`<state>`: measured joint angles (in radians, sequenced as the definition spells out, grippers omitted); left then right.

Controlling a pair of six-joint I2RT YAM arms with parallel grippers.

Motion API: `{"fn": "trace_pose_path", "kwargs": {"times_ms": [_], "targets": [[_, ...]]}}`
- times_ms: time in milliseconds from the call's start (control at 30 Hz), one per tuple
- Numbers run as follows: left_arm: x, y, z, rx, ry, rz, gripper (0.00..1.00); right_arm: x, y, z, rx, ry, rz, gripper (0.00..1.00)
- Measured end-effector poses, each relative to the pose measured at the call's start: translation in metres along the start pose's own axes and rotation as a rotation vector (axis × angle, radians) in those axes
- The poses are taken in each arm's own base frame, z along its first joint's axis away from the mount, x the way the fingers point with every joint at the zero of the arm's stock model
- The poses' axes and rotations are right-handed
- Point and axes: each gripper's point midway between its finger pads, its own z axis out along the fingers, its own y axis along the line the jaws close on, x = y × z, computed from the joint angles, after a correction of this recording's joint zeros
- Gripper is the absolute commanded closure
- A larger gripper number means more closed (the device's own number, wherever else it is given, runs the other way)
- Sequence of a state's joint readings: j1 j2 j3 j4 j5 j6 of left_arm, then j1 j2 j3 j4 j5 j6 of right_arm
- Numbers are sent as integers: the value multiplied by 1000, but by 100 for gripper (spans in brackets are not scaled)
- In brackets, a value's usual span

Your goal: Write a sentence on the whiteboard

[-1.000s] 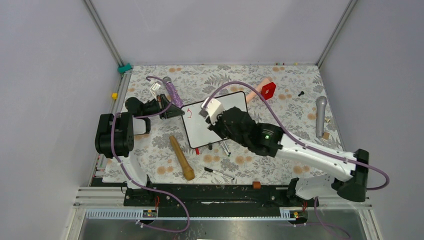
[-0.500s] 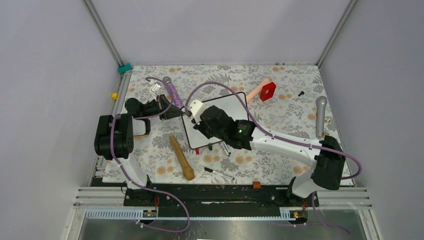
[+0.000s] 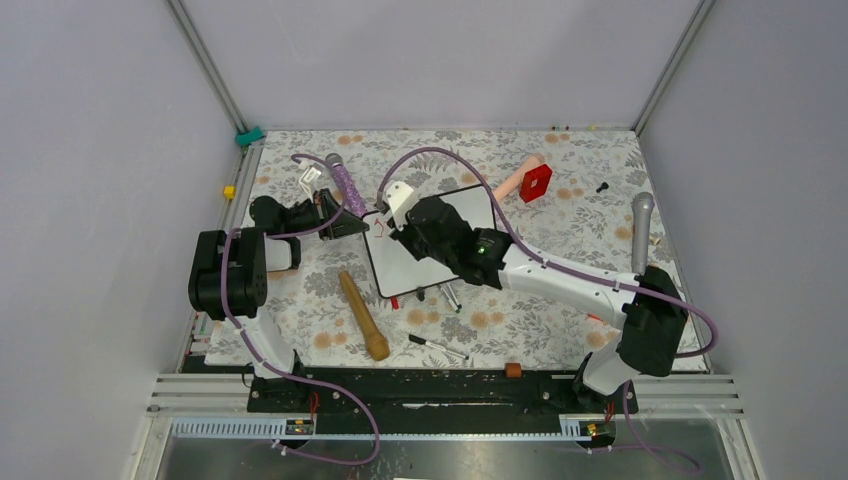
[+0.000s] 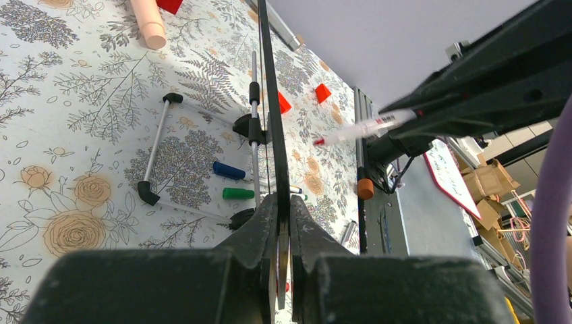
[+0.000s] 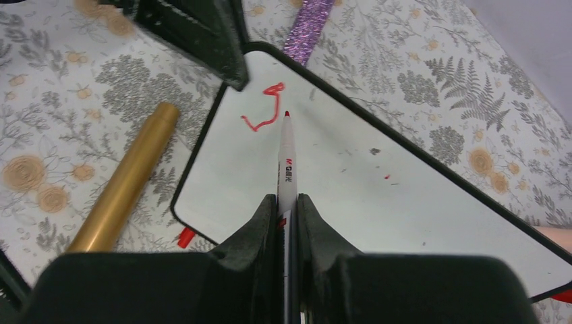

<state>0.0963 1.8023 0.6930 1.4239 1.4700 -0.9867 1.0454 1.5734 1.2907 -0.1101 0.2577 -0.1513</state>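
The whiteboard (image 3: pixel 398 268) is held tilted above the floral table and fills the right wrist view (image 5: pixel 418 202). My left gripper (image 3: pixel 347 223) is shut on its left edge, which runs edge-on between the jaws in the left wrist view (image 4: pixel 270 101). My right gripper (image 3: pixel 403 226) is shut on a white red-tipped marker (image 5: pixel 287 162). The marker's tip sits just right of a single red squiggle (image 5: pixel 265 112), the only lettering of the sentence, near the board's corner. The marker also shows in the left wrist view (image 4: pixel 357 128).
A golden wooden rod (image 3: pixel 362 315) lies left of the board's near corner. A purple glitter microphone (image 3: pixel 346 181), a red block (image 3: pixel 536 182), a peach cylinder (image 3: pixel 508 183) and a grey microphone (image 3: pixel 641 232) lie around. Loose markers (image 3: pixel 437 346) lie near the board; blue (image 4: pixel 229 170) and green (image 4: pixel 237 194) ones lie under it.
My right arm has shifted a little left and down, keeping the marker near the board's upper left corner by the red squiggle. My left gripper has kept still on the edge.
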Motion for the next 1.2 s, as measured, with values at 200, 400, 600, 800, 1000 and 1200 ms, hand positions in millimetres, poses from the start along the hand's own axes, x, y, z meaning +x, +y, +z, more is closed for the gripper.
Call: {"fn": "trace_pose_path", "kwargs": {"times_ms": [200, 400, 600, 800, 1000, 1200], "targets": [[0, 0, 0, 0, 0, 0, 100, 7, -31, 7, 34, 7, 29, 100], [0, 0, 0, 0, 0, 0, 100, 8, -34, 9, 40, -1, 74, 100], [0, 0, 0, 0, 0, 0, 100, 10, -26, 9, 15, 7, 142, 100], [0, 0, 0, 0, 0, 0, 100, 10, -25, 9, 12, 5, 164, 100], [0, 0, 0, 0, 0, 0, 100, 11, -22, 10, 8, 4, 162, 100], [0, 0, 0, 0, 0, 0, 100, 14, -21, 10, 7, 9, 160, 100]]}}
